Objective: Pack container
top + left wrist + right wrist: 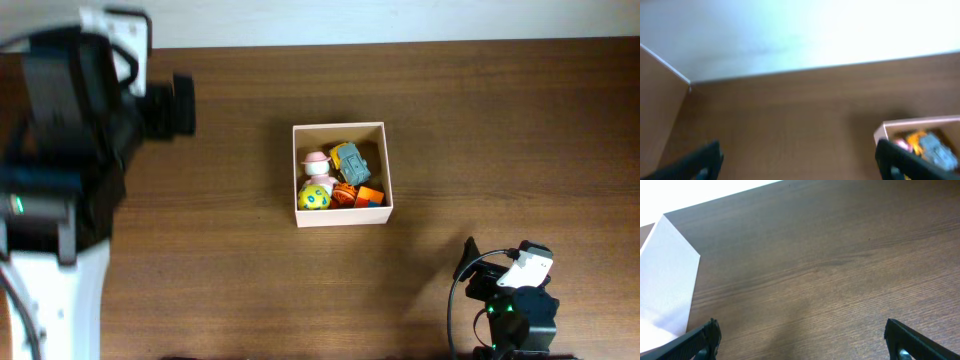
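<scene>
Container [341, 216] at the middle of the brown table [500, 120], small toys [335, 180] inside, left hand [799, 150] spread, holding nothing, right hand [801, 327] spread over wood

No readable text, label or number anywhere.
</scene>
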